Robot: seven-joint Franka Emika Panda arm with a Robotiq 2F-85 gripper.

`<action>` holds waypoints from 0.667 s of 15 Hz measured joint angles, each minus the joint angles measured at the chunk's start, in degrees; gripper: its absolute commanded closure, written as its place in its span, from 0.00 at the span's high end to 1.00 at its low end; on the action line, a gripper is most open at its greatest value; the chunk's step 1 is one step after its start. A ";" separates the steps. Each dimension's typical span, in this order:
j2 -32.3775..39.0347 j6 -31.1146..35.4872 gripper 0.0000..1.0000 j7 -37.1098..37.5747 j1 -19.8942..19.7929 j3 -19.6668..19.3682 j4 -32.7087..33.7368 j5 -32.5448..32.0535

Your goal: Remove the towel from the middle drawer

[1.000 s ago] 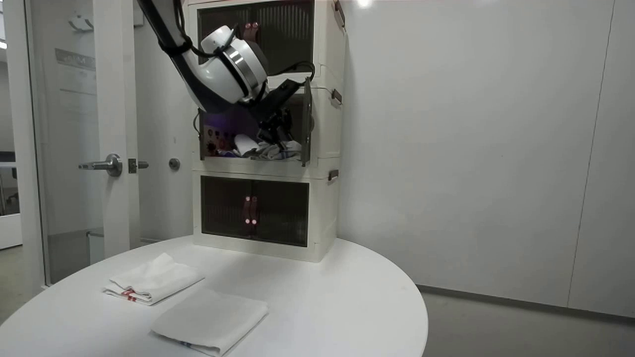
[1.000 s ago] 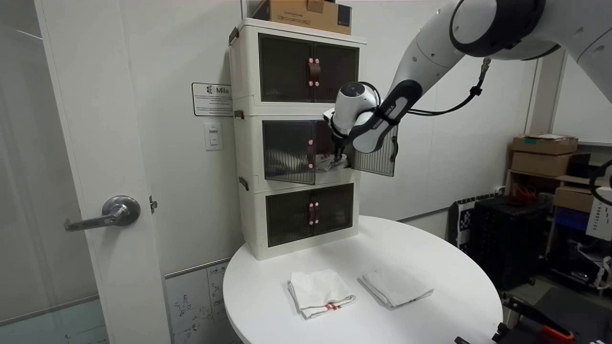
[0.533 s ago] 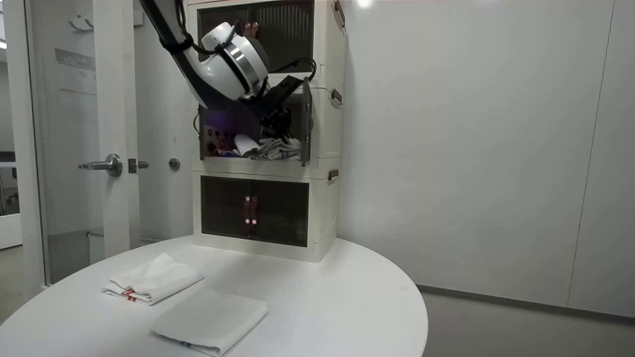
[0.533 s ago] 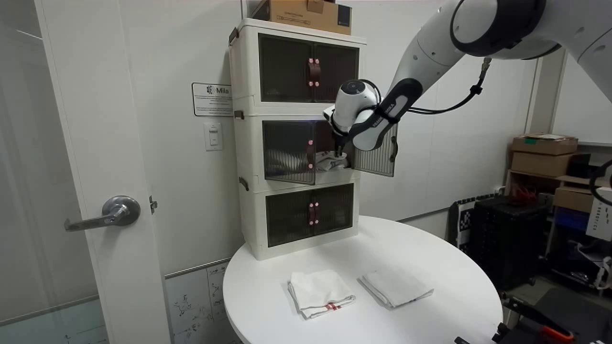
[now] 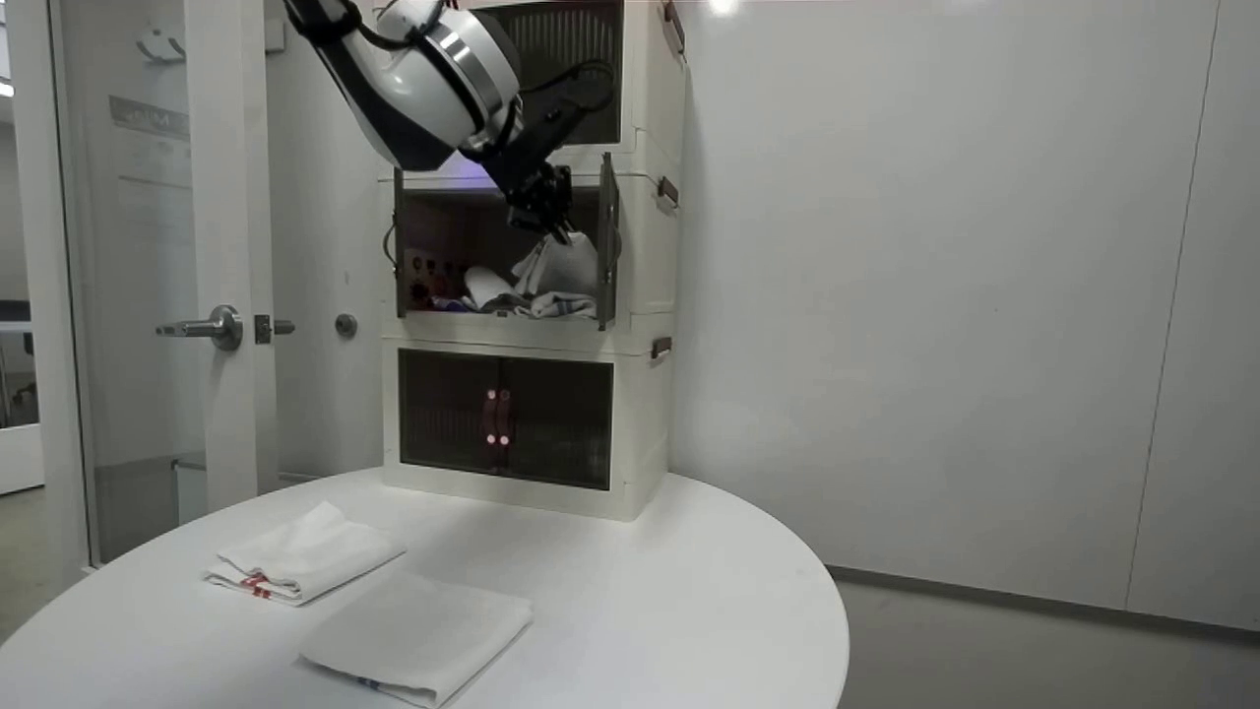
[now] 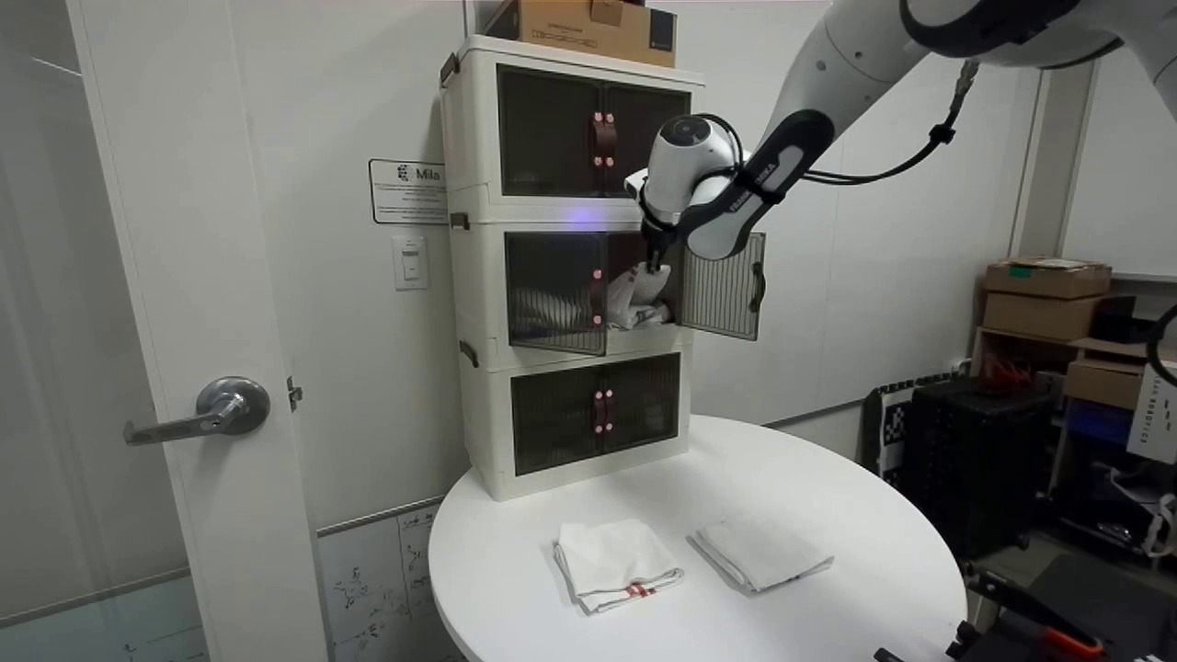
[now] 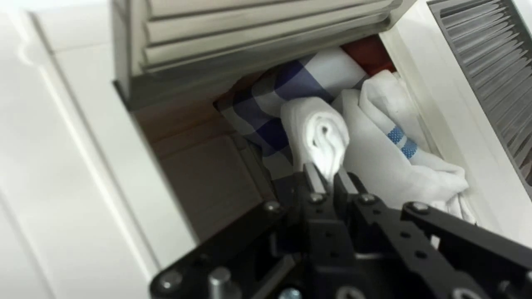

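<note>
Our towel (image 5: 571, 264) hangs by its top, within the middle drawer (image 6: 647, 341).
We see the gripper (image 7: 329, 178) pinching a fold, jaws nearly together; blue-banded white cloth (image 5: 564, 305) lies just below, near side; the right door (image 6: 725, 296), swung outward, stands close beside.

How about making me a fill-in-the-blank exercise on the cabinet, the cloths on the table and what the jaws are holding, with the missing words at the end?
1. The bottom doors are shut, but the middle drawer stands ____.
2. The towel held by the jaws is mostly ____ in colour.
3. On the table, the red-marked cloth lies near a second cloth whose edge mark is ____.
4. The box on top of the cabinet is made of ____.

Missing words: open; white; blue; cardboard.
</note>
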 measured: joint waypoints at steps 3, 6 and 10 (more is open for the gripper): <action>-5.98 -6.43 0.05 0.42 1.49 0.31 -4.57 0.13; -12.19 -15.13 0.05 0.26 2.79 1.57 -9.17 1.08; -18.35 -26.92 0.05 -0.12 4.57 4.14 -13.45 2.08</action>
